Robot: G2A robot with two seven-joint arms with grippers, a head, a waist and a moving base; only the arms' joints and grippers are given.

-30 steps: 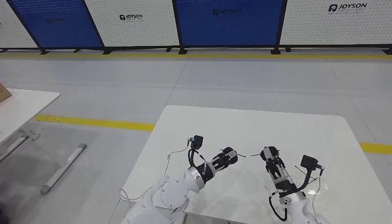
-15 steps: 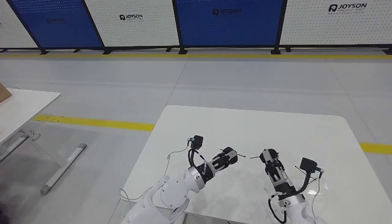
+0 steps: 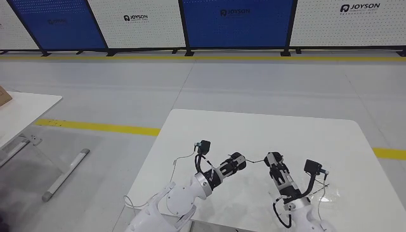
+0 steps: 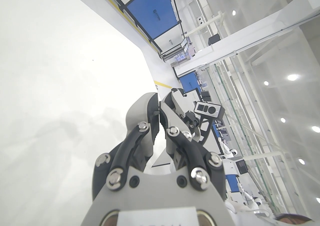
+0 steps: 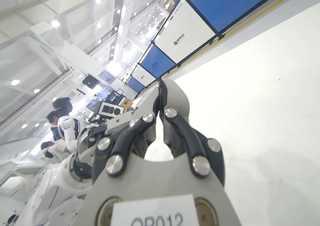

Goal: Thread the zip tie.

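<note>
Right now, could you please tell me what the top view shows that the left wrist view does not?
Top view: the zip tie as a thin dark line running between the left gripper and the right gripper, above the white table. Left wrist view: up close, the left gripper's pads pressed together, with ceiling lights behind. Shared: both grippers close together over the table, and the right arm's wrist camera.
</note>
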